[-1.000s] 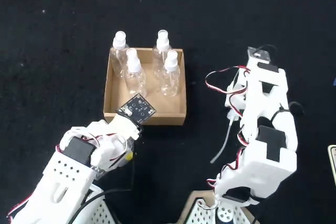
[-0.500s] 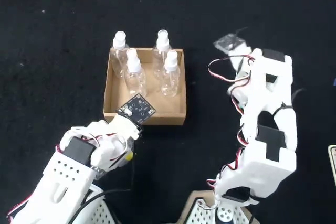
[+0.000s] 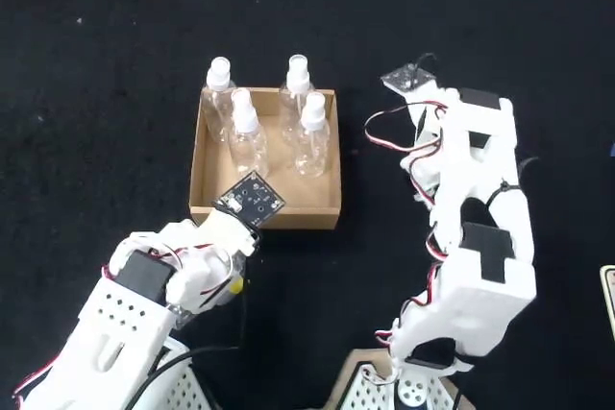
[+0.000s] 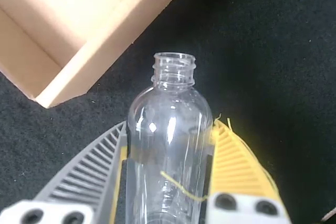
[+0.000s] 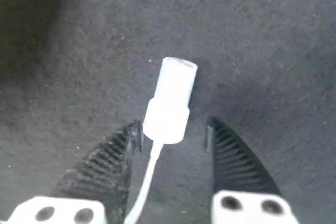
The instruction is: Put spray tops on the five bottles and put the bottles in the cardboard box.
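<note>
Gripping clear threaded-neck plastic bottle (image 4: 168,103) (uncapped), left pincer (image 4: 170,126); right pincer (image 5: 172,127) opens around white cylindrical spray top (image 5: 174,94).

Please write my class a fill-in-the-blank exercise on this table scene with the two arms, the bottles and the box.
1. The cardboard box holds ____ capped bottles.
2. The clear bottle in the left claw has ____ cap on its neck.
3. The right claw opens around a white ____ with a thin tube.
Missing words: four; no; spray top.
</note>
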You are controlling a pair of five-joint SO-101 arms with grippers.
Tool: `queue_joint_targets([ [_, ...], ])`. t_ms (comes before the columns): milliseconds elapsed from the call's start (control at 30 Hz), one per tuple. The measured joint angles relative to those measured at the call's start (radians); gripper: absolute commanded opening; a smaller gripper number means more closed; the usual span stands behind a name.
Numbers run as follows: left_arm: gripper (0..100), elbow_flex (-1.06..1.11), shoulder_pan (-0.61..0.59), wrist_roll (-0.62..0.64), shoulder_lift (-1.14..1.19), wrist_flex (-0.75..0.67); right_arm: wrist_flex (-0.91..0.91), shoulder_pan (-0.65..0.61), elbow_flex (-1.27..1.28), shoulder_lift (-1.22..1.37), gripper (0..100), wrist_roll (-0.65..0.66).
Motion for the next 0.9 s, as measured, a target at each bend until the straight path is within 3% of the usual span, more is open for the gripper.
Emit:
queue_joint_targets([
  [300,11,0.0,0.0,0.0,0.0,0.0,-0.006,0.0,0.012,0.052,18.5,-0.133],
  [467,11,0.0,0.0,0.0,0.0,0.0,-0.04,-0.008,0.028,0.052,1.0,-0.144],
  [567,11,0.0,0.0,0.0,0.0,0.0,-0.077,-0.015,0.028,0.051,1.1,-0.144],
  [900,11,0.0,0.0,0.0,0.0,0.0,0.026,-0.04,0.029,-0.301,1.1,-0.259],
])
